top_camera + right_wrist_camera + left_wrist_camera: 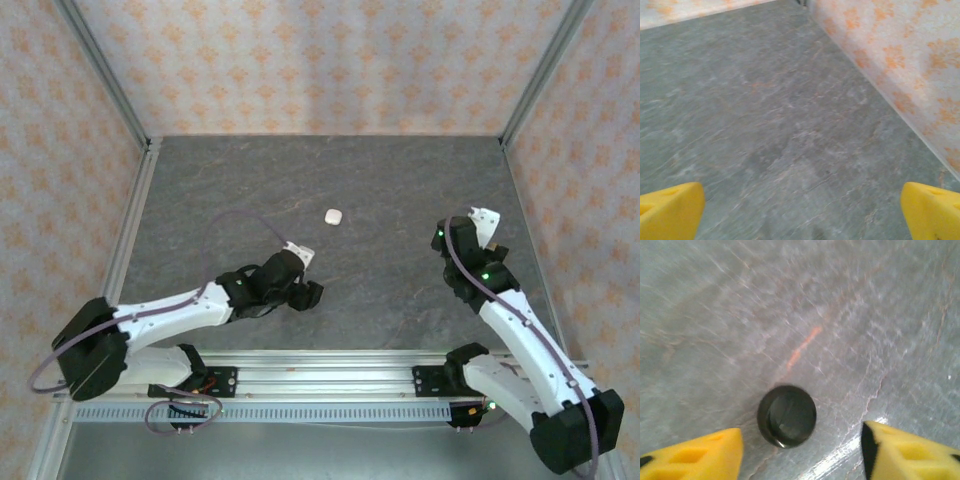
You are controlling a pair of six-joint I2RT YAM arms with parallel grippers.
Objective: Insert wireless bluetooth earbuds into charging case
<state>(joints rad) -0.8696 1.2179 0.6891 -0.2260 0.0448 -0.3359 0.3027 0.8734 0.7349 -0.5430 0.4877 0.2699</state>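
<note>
A dark grey, stone-patterned table [400,180] is seen from above, closed in by a pale wall [300,60] printed with small orange motifs.

From its base at 8 o'clock, the left arm [170,312] stretches toward the middle of the table. It ends in the left gripper [303,292], just below centre. In that arm's wrist camera, its two yellow fingers [695,455] sit in the bottom corners, at 7 and 5 o'clock. The jaws stand apart and grip nothing. A small round black case [786,416] lies flat on the table between them, a little ahead of the tips. It is nearer the 7 o'clock finger and touches neither. Its glossy top faces up, and I cannot tell whether the lid is shut.

A small white case [333,215], a rounded square, sits near the centre of the table. It is at about 1 o'clock from the left gripper and well apart from it.

The right arm [520,330] rises from its base at 5 o'clock along the table's right side. The right gripper [485,225] sits at 3 o'clock near the wall, level with the white case and well apart from it. In its wrist camera, the yellow fingers [670,212] sit in both bottom corners. These jaws are spread wide and hold nothing, with grey table between them and the wall at 2 o'clock.
</note>
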